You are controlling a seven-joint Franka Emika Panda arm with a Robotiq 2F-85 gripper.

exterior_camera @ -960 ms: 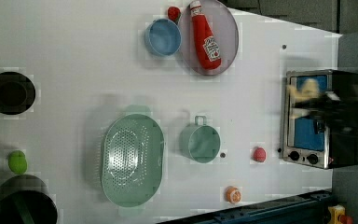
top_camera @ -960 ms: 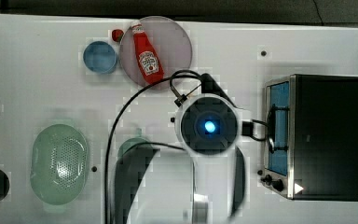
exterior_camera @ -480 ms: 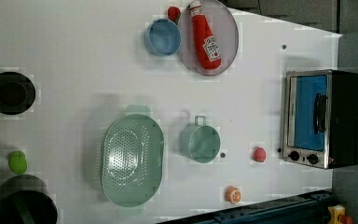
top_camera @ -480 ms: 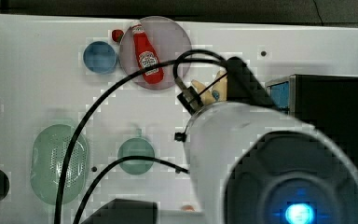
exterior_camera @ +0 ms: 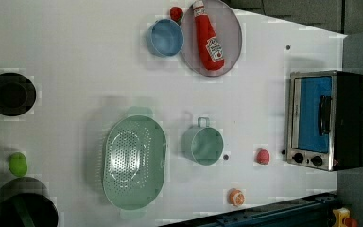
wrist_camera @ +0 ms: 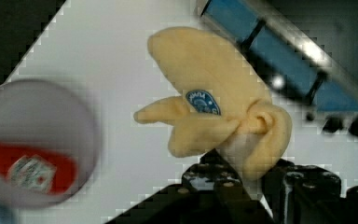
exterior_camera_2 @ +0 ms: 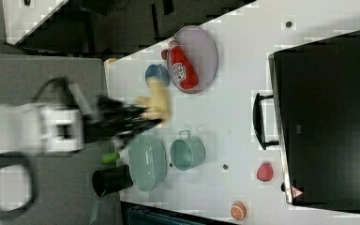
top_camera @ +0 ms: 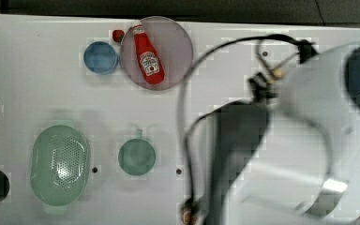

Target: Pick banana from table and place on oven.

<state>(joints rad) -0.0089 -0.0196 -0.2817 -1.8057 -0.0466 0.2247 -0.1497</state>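
The gripper [wrist_camera: 242, 163] is pinched on the banana [wrist_camera: 219, 100], a soft cream-yellow plush with a small blue sticker, and since a moment ago the arm has swung up and across so that it now looms large on the top view's right. The banana is off the table [exterior_camera: 75, 71], carried in the air. In the left view a pale shape I take for it pokes in beside the oven [exterior_camera: 326, 120], so the pick looks done and only the set-down remains.

Bright, even overhead light; table [exterior_camera: 75, 56] near blown-out white, soft faint shadows beside colander [exterior_camera: 133, 163]. Heavy motion blur on arm [top_camera: 309, 140] at 3 o'clock, top view. Blocky compression throughout. Wrist view soft, plate [wrist_camera: 32, 140] smeared.
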